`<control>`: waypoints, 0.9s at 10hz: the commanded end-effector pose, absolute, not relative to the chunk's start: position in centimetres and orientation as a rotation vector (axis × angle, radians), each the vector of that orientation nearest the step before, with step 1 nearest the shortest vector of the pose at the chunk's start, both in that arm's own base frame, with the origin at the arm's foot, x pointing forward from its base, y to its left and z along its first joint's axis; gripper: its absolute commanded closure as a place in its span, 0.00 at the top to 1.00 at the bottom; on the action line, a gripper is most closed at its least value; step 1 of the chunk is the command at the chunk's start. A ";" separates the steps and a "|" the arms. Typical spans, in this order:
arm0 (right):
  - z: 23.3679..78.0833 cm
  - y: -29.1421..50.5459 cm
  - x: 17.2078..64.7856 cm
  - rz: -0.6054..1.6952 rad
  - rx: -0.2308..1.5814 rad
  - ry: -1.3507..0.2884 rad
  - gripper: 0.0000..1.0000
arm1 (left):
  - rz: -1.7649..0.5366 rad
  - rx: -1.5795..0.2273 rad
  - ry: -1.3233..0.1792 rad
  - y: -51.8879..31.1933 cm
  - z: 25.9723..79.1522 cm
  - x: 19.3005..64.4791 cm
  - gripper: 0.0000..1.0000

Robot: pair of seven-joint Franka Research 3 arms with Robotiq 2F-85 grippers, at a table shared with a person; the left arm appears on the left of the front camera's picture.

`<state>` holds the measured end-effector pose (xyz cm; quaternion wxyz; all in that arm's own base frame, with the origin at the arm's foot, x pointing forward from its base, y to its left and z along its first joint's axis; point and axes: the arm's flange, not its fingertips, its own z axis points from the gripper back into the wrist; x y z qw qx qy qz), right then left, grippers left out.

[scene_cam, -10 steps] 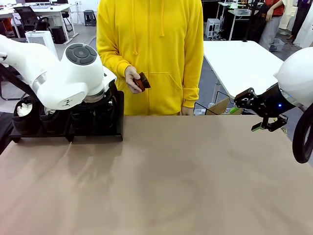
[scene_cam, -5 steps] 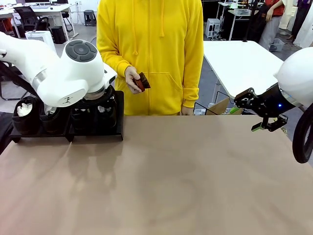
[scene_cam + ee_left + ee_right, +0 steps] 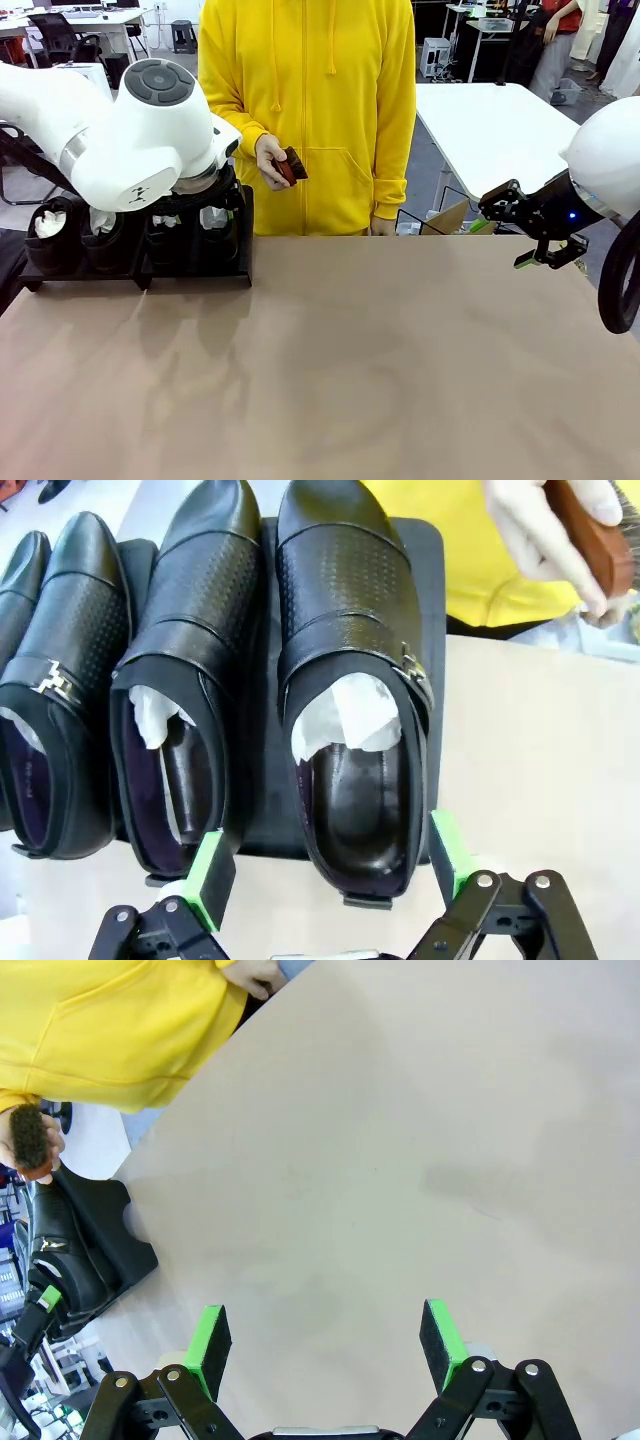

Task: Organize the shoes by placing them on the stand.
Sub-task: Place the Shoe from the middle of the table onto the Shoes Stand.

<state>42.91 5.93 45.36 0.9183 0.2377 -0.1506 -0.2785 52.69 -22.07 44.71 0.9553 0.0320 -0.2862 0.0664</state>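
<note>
Four black shoes stand side by side on the stand [image 3: 200, 272] at the far left of the counter [image 3: 330, 370], toes pointing away from the robot. The left tool [image 3: 332, 867] hangs just above the heel of the rightmost shoe [image 3: 350, 680], its green pads spread wide to either side of the heel and gripping nothing. That shoe sits on the right-hand platform of the stand, white paper stuffed into its opening and a small metal buckle on its strap. Its neighbour, a second shoe [image 3: 190, 670], lies just beside it on the same platform, also stuffed with paper. A third shoe [image 3: 65, 680] with a metal buckle rests on the next platform to the left, and the edge of a fourth shoe [image 3: 15, 590] shows at the frame's border.

From the front, the bulk of the left arm [image 3: 130, 135] covers much of the stand, with paper-stuffed shoe openings visible beneath it.

The right tool [image 3: 327, 1345] hovers over bare counter at the far right, well apart from the shoes, its pads wide apart and empty.

A person in a yellow hooded top [image 3: 305, 110] stands at the far side of the counter, one hand [image 3: 270, 162] holding a small reddish-brown brush [image 3: 292, 166] near the stand's right end.
</note>
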 end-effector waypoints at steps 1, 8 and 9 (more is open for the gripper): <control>45.2 5.6 43.0 -0.549 0.506 -0.311 1.00 | 0.114 0.084 -0.592 -21.9 43.9 53.5 1.00; 45.2 5.6 43.0 -0.549 0.506 -0.311 1.00 | 0.114 0.084 -0.592 -21.9 43.9 53.5 1.00; 45.2 5.6 43.0 -0.549 0.506 -0.311 1.00 | 0.114 0.084 -0.592 -21.9 43.9 53.5 1.00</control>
